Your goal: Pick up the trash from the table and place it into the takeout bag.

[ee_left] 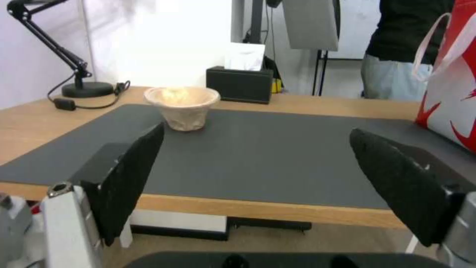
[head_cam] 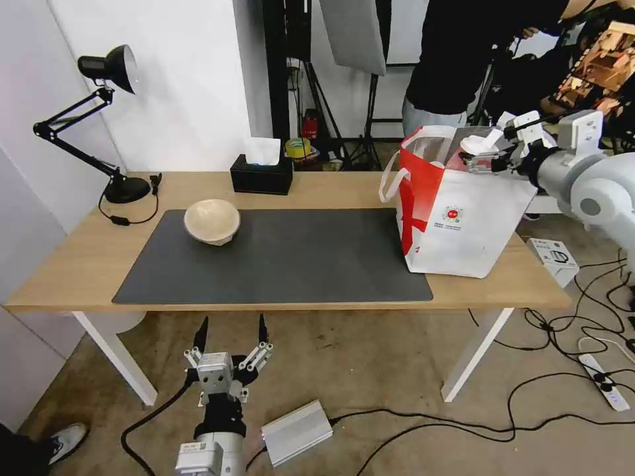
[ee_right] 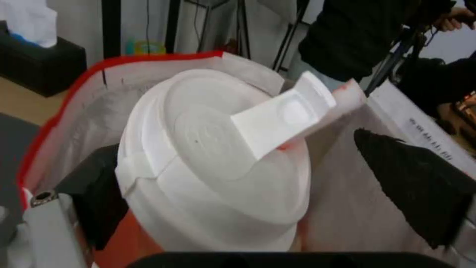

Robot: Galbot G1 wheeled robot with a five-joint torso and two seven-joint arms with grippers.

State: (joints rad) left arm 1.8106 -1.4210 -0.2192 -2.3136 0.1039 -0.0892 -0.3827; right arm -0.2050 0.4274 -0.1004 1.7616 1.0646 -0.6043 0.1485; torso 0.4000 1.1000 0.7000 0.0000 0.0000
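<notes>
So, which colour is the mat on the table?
The mat is dark grey and plain, without pattern. The head view shows it best, on the light wooden table.

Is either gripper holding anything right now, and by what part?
Nothing: right gripper open around the white bowl in the takeout bag; left gripper open, empty.

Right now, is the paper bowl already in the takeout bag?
No, the beige paper bowl sits on the grey mat, apart from the takeout bag.

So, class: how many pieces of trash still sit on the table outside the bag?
1. The beige paper bowl sits on the grey mat, toward the lamp end. The right gripper is open around a white plastic bowl in the takeout bag; the bag may hide more.
</notes>
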